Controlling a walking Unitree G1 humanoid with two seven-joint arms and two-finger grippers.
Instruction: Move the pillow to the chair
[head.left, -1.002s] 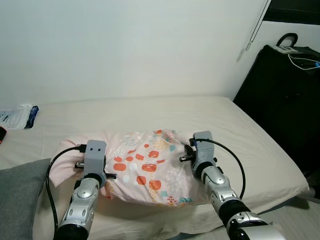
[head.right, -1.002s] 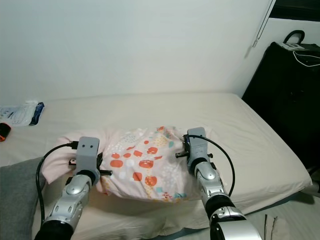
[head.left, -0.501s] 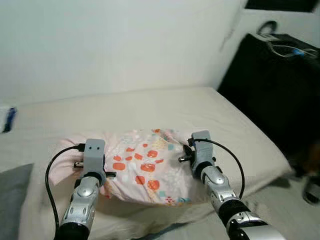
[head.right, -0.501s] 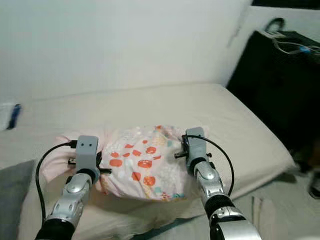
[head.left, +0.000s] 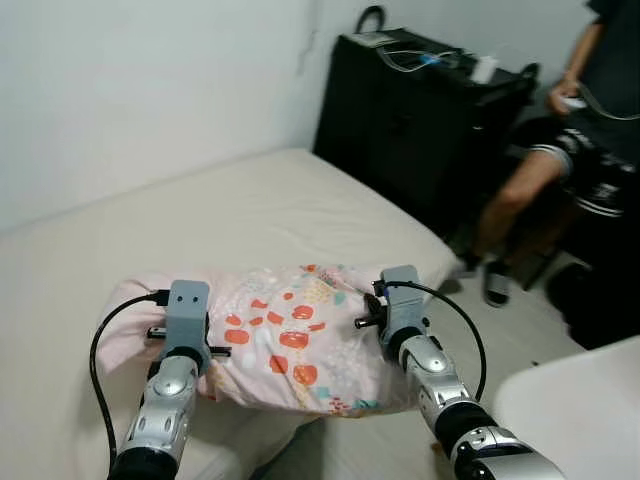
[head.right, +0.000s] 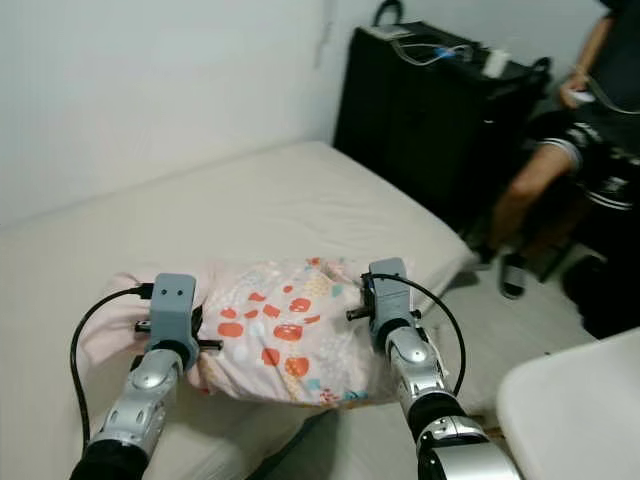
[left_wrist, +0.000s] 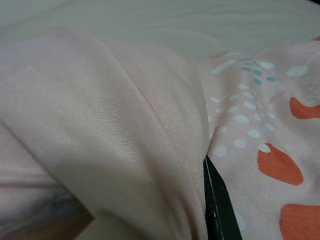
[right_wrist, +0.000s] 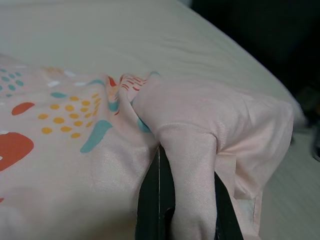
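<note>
Above the bed, pink patterned pillow, left tool and right tool clamped on it

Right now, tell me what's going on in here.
The robot holds a pink patterned pillow between both arms, the left gripper pinching one end and the right gripper clamped on a fold of the other. The pillow is up off the bed, near its corner. A person sits by a black cabinet, and a white rounded surface lies to the robot's right.
</note>
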